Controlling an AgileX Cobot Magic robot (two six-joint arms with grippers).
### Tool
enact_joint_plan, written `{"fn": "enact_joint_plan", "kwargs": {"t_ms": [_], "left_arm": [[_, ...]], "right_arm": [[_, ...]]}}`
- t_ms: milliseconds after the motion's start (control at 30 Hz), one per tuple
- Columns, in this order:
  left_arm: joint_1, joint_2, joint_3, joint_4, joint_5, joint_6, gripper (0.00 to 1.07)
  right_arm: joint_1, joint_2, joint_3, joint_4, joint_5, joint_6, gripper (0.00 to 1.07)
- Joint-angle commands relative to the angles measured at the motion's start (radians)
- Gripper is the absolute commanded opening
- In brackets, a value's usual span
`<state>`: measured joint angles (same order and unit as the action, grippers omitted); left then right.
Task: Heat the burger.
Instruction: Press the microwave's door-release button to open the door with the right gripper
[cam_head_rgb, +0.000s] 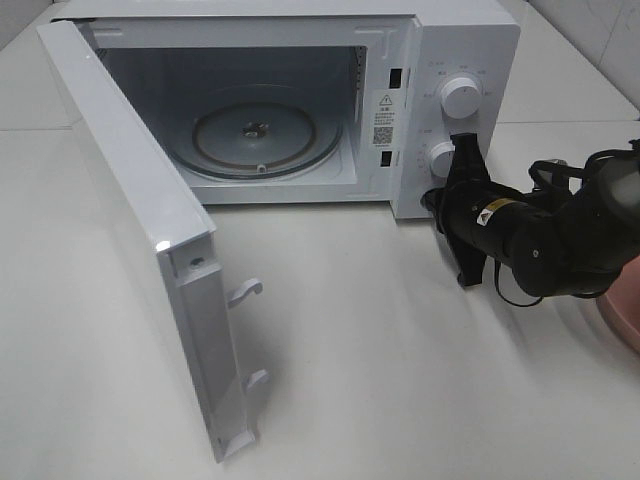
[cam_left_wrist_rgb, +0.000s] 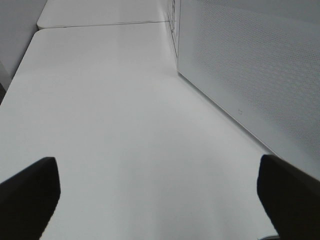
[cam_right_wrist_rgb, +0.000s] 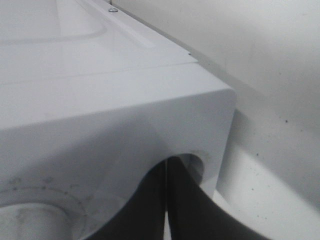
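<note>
Right now I have the microwave (cam_head_rgb: 470, 40) standing at the back of the white table (cam_head_rgb: 400, 380) with its door (cam_head_rgb: 130, 170) swung fully open toward the left arm's side. The two latch hooks (cam_head_rgb: 245, 292) on the door's edge point out over the table. Inside, the glass turntable (cam_head_rgb: 265, 135) lies bare in the cavity.

My right gripper (cam_head_rgb: 432, 200) is pinched completely together and holds nothing. In the right wrist view its two black fingers (cam_right_wrist_rgb: 190, 210) press flat against each other. They sit at the lower front corner of the control panel, below the lower knob (cam_head_rgb: 441, 157) and well under the upper knob (cam_head_rgb: 459, 96). I cannot tell whether the tips actually touch the panel or stop just short of it.

My left gripper (cam_left_wrist_rgb: 159, 192) is out of the high camera's sight. Its own camera shows the fingers (cam_left_wrist_rgb: 27, 195) spread as wide as they go, nothing between them, above bare table, with a dotted white face of the microwave (cam_left_wrist_rgb: 250, 65) running along one side.

As for the burger, none of my three views shows it, so I cannot say where it lies. Only a sliver of a pink plate (cam_head_rgb: 625, 310) peeks in at the right edge of the high view, partly behind the right arm
</note>
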<state>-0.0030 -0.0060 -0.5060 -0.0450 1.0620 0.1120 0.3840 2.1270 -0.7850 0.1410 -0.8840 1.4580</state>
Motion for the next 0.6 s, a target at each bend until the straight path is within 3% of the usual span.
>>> {"fn": "enact_joint_plan", "kwargs": {"t_ms": [33, 600], "left_arm": [[-0.005, -0.018, 0.001, -0.009, -0.015, -0.002, 1.05], [-0.005, -0.018, 0.001, -0.009, -0.015, -0.002, 1.05]], "right_arm": [[-0.008, -0.025, -0.005, 0.008, -0.081, 0.007, 0.0], [-0.008, -0.046, 0.059, -0.024, -0.061, 0.029, 0.0]]}}
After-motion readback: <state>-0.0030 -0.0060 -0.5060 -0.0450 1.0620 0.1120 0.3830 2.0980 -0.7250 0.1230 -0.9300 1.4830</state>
